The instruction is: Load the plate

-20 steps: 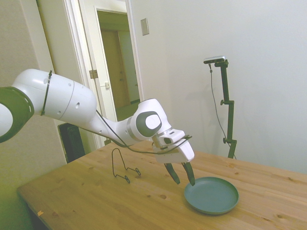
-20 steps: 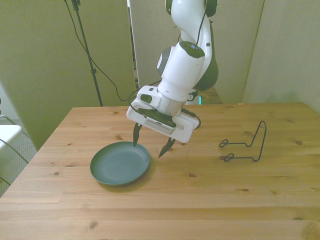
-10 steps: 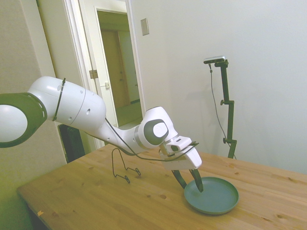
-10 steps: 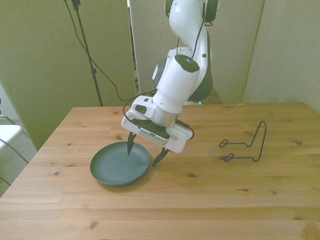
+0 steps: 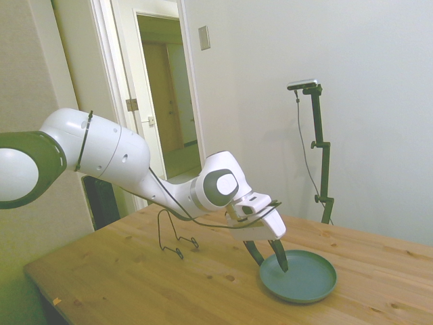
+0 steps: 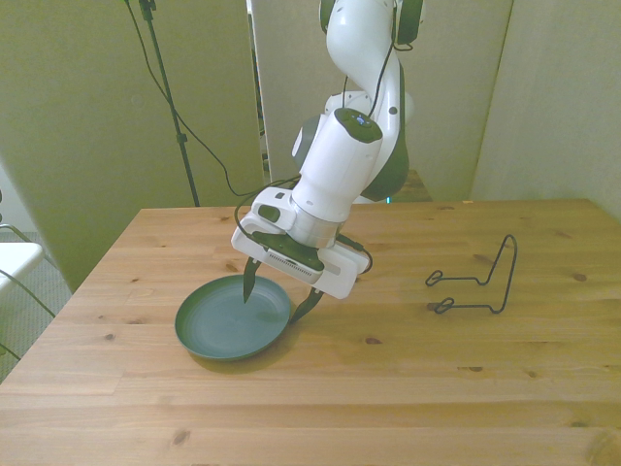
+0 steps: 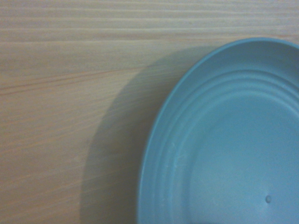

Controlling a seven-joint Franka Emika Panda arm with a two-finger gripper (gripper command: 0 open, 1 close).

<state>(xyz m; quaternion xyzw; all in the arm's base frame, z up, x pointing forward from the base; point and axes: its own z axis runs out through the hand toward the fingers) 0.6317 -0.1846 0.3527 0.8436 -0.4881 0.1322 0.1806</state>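
The teal plate (image 6: 218, 325) lies flat on the wooden table, toward the front view's left. It also shows in the side view (image 5: 304, 277) and fills one corner of the wrist view (image 7: 229, 144). My gripper (image 6: 275, 302) is open and straddles the plate's rim on the side toward the front view's right. One dark finger (image 6: 248, 282) hangs over the plate's inside, the other (image 6: 306, 305) just outside the rim. In the side view the gripper (image 5: 266, 256) reaches low at the plate's far-left edge. Nothing lies on the plate.
A black wire rack (image 6: 475, 282) stands on the table toward the front view's right, seen also in the side view (image 5: 172, 237) behind the arm. Bare wood (image 6: 388, 388) surrounds the plate.
The gripper has dropped lower and shifted toward the front view's left, still straddling the plate's rim. The plate and wire rack have not moved.
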